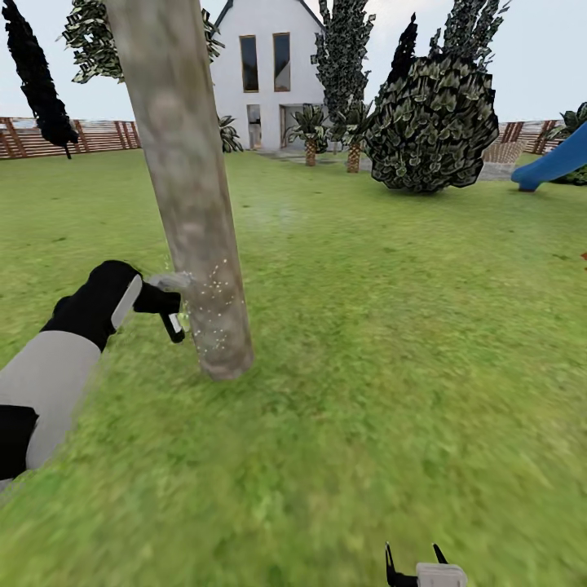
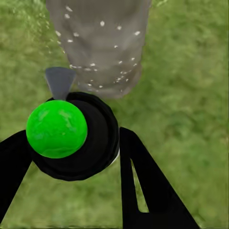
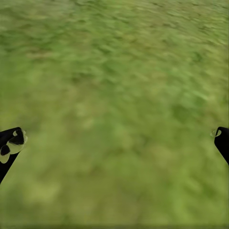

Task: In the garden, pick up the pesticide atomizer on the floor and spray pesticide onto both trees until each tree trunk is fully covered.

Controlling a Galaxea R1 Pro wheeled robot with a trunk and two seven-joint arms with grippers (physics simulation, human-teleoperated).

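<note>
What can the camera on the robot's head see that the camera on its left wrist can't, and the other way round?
Head view alone: the white house, brown slat fence, blue slide and round dark bush. Left wrist view alone: a bright green ball atop the dark atomizer between the black fingers. Both: the thick grey-tan trunk, whitish spray specks and lawn.

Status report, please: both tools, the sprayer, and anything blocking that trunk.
Left tool shut on pesticide atomizer, aimed at tree trunk. Pesticide specks on lower trunk. Right tool open over lawn. Nothing in the way.
</note>
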